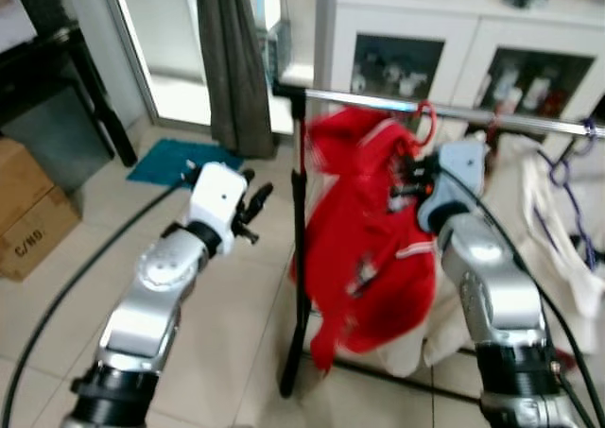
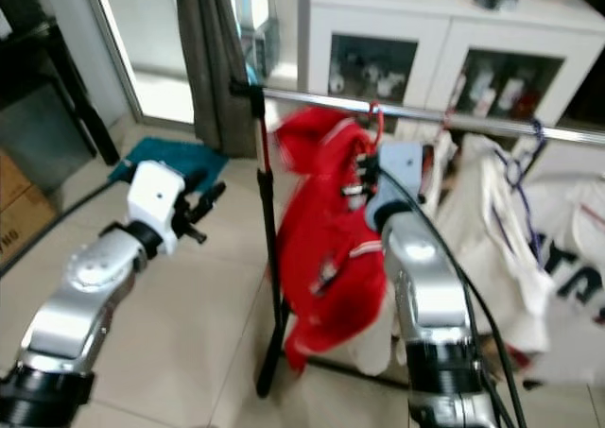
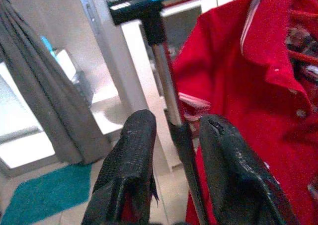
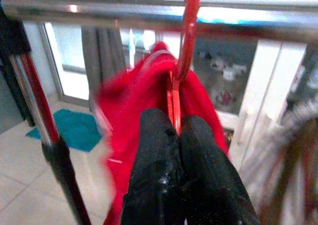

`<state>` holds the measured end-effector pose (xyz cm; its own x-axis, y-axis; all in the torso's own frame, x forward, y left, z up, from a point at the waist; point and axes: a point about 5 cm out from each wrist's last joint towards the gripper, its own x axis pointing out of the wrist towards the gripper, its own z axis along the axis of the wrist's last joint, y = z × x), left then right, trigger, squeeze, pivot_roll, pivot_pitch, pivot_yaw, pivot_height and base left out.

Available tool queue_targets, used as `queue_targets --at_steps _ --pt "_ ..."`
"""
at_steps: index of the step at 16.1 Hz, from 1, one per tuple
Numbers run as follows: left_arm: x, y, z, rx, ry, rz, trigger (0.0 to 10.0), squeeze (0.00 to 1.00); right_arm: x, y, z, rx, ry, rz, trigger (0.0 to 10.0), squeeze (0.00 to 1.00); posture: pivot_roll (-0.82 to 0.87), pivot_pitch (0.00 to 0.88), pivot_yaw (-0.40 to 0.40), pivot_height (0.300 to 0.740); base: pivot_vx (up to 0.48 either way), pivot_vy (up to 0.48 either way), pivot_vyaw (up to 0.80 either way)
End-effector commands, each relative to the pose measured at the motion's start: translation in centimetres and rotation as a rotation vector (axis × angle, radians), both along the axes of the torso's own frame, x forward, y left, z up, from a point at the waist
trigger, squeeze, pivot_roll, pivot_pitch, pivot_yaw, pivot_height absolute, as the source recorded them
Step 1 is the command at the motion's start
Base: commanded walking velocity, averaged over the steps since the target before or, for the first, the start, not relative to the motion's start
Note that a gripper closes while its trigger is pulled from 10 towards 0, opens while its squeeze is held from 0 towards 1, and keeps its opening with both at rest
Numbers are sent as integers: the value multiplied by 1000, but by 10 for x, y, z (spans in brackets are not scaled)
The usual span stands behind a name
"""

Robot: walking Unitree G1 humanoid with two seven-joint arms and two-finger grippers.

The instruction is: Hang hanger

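Tiled floor (image 1: 236, 286), chrome garment rail (image 1: 378, 102) as landmark.
Right gripper (image 4: 176, 128) pinched on red hanger (image 4: 186, 41) held at rail; left gripper (image 3: 174, 135) spread, empty, beside rail's upright.

A red shirt (image 2: 326, 244) hangs from a red hanger (image 2: 377, 118) whose hook is at the silver rail (image 2: 454, 119) of a clothes rack. The right gripper (image 2: 361, 176) is up against the shirt's collar, just beneath the hook. The left gripper (image 2: 202, 206) is raised beside the rack's black upright (image 2: 272, 286), apart from it. White garments (image 2: 529, 248) hang further along the rail, with a white cabinet (image 2: 444, 41) behind.
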<state>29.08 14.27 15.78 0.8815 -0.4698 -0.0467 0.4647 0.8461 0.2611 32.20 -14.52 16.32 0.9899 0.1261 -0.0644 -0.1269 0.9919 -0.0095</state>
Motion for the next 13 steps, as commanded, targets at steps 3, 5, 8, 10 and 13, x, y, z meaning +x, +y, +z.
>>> queue_targets --at_steps 3,5,8,10,13 --pt "-4 -3 2 24 10 -66 10000 0 11 5 10 7 -24 9 10000 0 -8 0 5 740 0 0 0" --pt "-4 -5 7 -7 2 -89 10000 0 22 2 5 12 23 -18 10000 0 -5 0 1 740 0 0 0" --pt "-9 -15 13 -39 0 -213 10000 0 42 2 7 55 61 -34 10000 0 1 0 4 740 0 0 0" --pt "-11 -18 13 -26 10 -259 10000 0 52 2 11 69 59 -43 10000 0 1 0 7 740 0 0 0" --pt "-11 -19 13 -15 7 -263 10000 0 62 2 21 73 30 -50 10000 0 5 0 4 740 0 0 0"
